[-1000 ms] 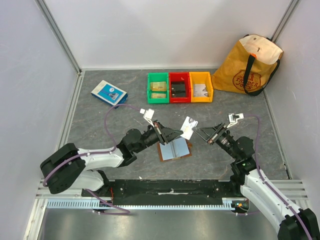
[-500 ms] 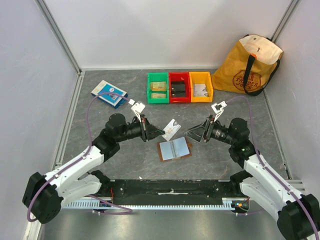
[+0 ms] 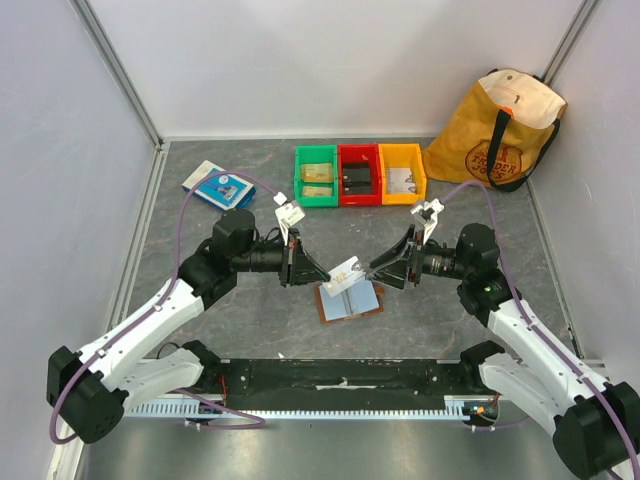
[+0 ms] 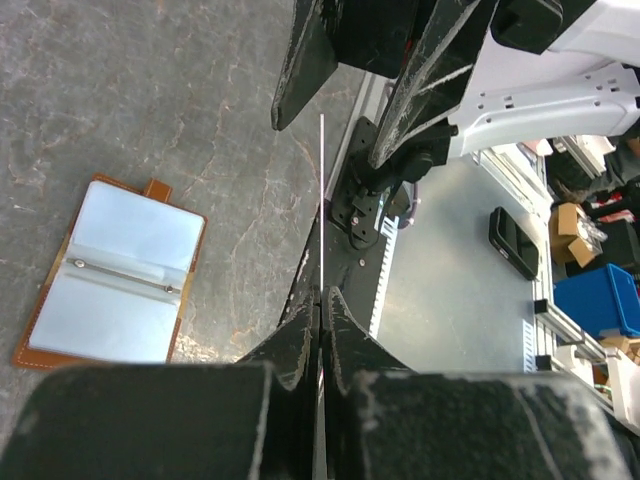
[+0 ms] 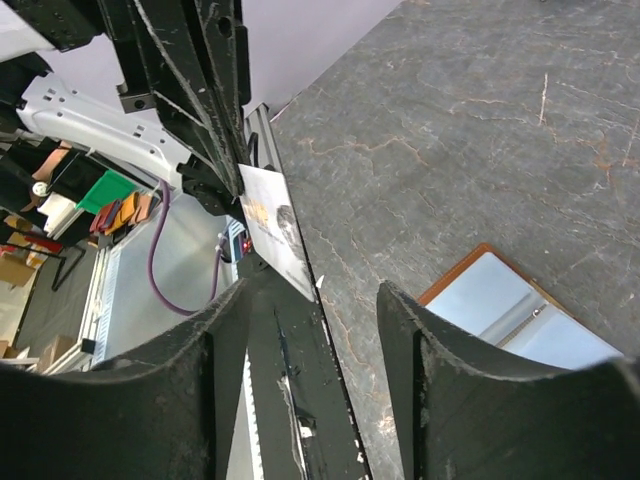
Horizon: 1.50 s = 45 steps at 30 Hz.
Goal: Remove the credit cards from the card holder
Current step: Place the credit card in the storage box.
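**One card is out, held up between the two tools**

The left tool [image 3: 318, 274] is clenched on a small thin pale plastic card [image 5: 268, 228] with a bit of gold print on it. It pinches one end. The rest of the card sticks out past its tips, up off the grey surface [image 3: 240, 215].

The right tool [image 3: 380, 272] faces it, tip to tip. Its fingers are spread apart and grasp nothing. The free end of the card sits right at the mouth of those spread fingers, close to one of them. I cannot tell if it touches that finger.

The brown leather card holder [image 3: 352, 299], with pale blue-grey inside faces, lies flat and open on the surface just below both tools. Nothing holds it. Its clear pockets look pale, and I cannot tell if more cards are tucked inside.

I think the step in hand is this: one card has been pulled out, and the left tool is the one that has it.

Next, I think the right tool should close on the card's free end to take it over. Then the left tool can let go and the right tool can carry the card off, away from the card holder. The card is thin and slippery, so the pinch should be tight until the card is low. After that, a tool needs to go down to the card holder and check the pockets for another card.
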Available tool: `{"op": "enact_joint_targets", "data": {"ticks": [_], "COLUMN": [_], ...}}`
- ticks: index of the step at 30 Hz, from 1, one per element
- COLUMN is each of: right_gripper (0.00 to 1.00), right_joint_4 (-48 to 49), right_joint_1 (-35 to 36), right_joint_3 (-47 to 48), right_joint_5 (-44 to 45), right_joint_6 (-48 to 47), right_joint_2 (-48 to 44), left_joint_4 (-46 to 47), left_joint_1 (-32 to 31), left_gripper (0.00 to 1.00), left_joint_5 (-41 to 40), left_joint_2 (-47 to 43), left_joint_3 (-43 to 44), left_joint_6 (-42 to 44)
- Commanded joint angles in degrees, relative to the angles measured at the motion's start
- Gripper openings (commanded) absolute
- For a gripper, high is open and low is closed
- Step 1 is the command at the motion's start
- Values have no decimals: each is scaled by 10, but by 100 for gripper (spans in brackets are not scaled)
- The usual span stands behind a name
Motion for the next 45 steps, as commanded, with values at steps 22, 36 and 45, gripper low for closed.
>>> {"op": "enact_joint_targets", "data": {"ticks": [22,36,45], "right_gripper": [0,0,0], "right_joint_4": [-89,-226,-269], "right_joint_1": [23,-143,-210], "right_joint_3": [83,248,411], "right_joint_5": [25,243,399], "right_joint_6": [-67,-68,-109], "right_joint_2": [66,265,425], "left_joint_4": [-117,-151,-140], "left_joint_1": [12,136,173], "left_gripper": [61,99,99], "left_joint_5": [-132,-545,-624], "left_joint_2": [-16,-160,-202], "left_joint_3": [100,42,10], "left_joint_6": [89,119,127]}}
